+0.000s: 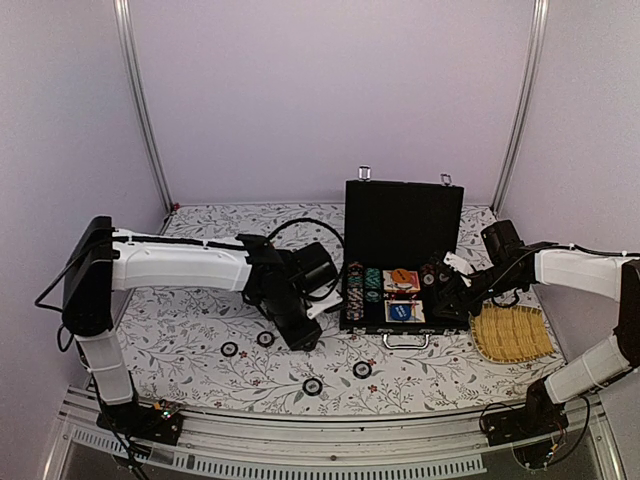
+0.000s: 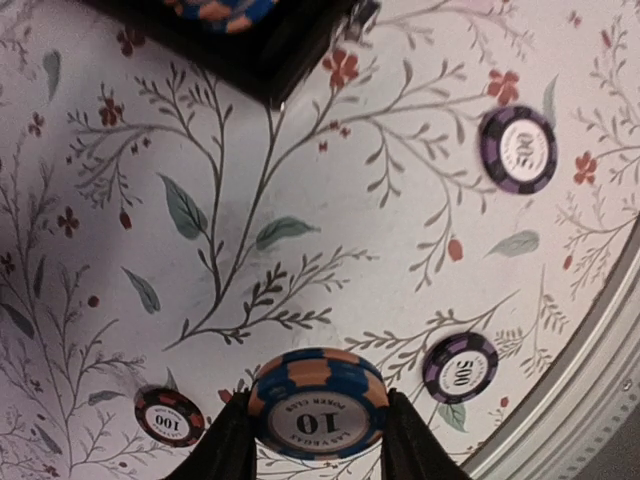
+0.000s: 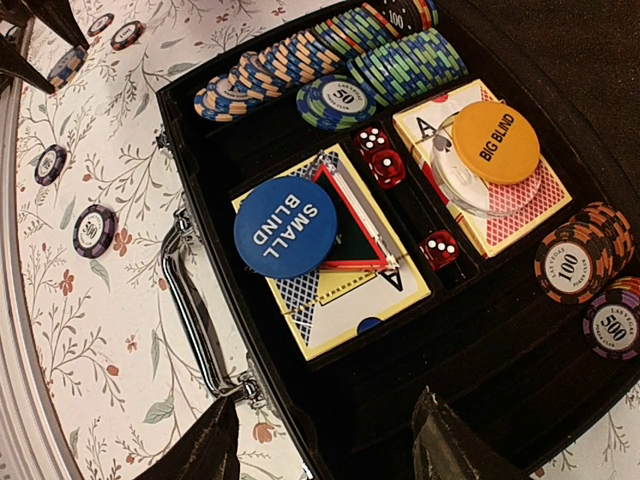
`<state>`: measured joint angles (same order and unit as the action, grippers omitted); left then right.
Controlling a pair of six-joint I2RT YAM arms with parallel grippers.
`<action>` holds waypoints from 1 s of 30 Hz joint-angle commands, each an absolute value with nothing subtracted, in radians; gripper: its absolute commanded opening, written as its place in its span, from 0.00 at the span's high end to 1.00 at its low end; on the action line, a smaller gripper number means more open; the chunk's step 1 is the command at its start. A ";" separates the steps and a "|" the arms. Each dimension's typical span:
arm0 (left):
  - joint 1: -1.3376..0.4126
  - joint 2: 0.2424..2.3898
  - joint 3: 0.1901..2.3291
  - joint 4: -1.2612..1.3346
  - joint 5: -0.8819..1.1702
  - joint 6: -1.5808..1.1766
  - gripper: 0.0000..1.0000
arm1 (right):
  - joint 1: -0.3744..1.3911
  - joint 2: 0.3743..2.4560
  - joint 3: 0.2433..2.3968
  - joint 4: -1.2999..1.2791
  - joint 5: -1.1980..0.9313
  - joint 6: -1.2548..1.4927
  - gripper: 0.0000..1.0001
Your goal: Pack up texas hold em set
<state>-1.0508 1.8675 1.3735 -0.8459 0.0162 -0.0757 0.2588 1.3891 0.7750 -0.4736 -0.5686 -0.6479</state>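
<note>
A blue-and-orange 10 chip [image 2: 318,405] is gripped in the left jaws over the floral bench [image 1: 200,340], left of the open black briefcase [image 1: 402,215]. The right jaws are held apart, empty, over its right side.

The briefcase [image 3: 500,340] is lined in matt black, felt-like cloth (it swallows the light), and its handle [image 3: 195,310] is bright polished metal. The poker chips [image 3: 300,65] look like smooth moulded plastic with printed centres. The blue-and-orange 10 chip [image 2: 318,400] has a faint sheen. The dice [image 3: 385,168] are glossy translucent red plastic. The BIG BLIND disc [image 3: 495,142] is matt orange plastic and lies on a clear glossy disc [image 3: 490,200]. The tablecloth [image 2: 300,200] is a smooth printed sheet, and the tray [image 1: 512,335] is rough woven fibre.
</note>
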 commanded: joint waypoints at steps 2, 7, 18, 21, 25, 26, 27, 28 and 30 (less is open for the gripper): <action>-1.091 1.895 1.540 -0.808 -0.008 -0.080 0.75 | 0.254 1.388 0.797 -0.488 -0.587 -0.657 0.40; -1.100 2.022 1.663 -0.741 -0.081 -0.084 0.74 | 0.253 1.388 0.797 -0.489 -0.586 -0.657 0.40; -1.095 2.142 1.720 -0.657 -0.163 -0.080 0.75 | 0.254 1.382 0.796 -0.488 -0.581 -0.655 0.40; -1.090 2.143 1.707 -0.642 -0.169 -0.082 0.75 | 0.254 1.384 0.797 -0.488 -0.581 -0.655 0.40; -1.082 2.141 1.697 -0.618 -0.174 -0.087 0.75 | 0.254 1.385 0.796 -0.488 -0.581 -0.655 0.40; -1.080 2.143 1.695 -0.610 -0.173 -0.088 0.75 | 0.254 1.387 0.797 -0.488 -0.581 -0.655 0.40; -1.076 2.148 1.696 -0.606 -0.173 -0.087 0.75 | 0.254 1.387 0.797 -0.488 -0.580 -0.655 0.40; -1.072 2.152 1.698 -0.602 -0.179 -0.089 0.76 | 0.254 1.387 0.796 -0.488 -0.579 -0.655 0.40; -1.064 2.162 1.699 -0.591 -0.181 -0.088 0.76 | 0.253 1.385 0.797 -0.488 -0.578 -0.655 0.40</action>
<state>-1.0851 2.1494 1.6897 -0.6407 -0.1635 -0.0803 0.2588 1.3891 0.7750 -0.4786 -0.5713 -0.6479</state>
